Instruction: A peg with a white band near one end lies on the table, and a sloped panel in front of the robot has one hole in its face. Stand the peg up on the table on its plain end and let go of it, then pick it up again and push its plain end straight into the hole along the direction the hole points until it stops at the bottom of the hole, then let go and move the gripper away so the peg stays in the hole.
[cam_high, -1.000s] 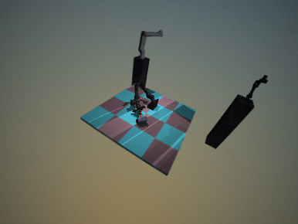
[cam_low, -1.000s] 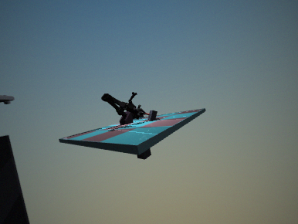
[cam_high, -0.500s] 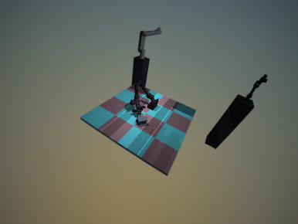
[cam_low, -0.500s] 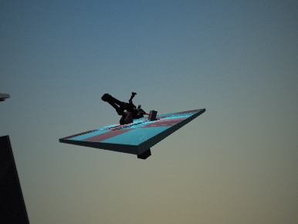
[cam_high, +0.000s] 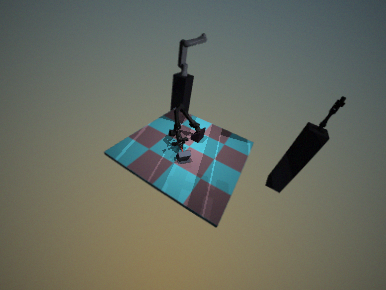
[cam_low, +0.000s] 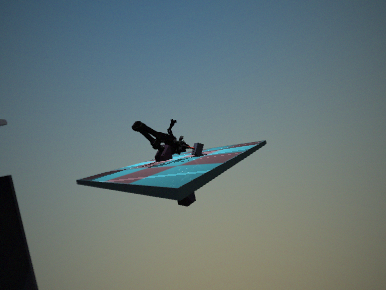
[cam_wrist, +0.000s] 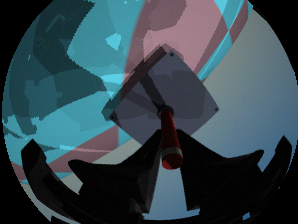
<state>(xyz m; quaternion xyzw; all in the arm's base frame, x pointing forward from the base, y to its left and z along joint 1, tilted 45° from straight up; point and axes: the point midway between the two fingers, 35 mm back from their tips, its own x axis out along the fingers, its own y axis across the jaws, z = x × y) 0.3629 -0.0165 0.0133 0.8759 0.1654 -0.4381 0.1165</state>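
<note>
the gripper (cam_high: 181, 145) (cam_low: 187, 145) (cam_wrist: 168, 133) grips the red peg (cam_wrist: 170, 142), its far end at the panel's (cam_wrist: 187, 95) hole

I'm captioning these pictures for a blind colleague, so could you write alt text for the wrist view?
A red peg, its white-banded end nearest the camera, is held between the dark fingers of the gripper, its far end at the hole in a grey square panel. Beyond lies a turquoise and pink checkered table with dark shadows.

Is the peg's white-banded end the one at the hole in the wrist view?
No: the white band is at the near end, away from the panel.
</note>
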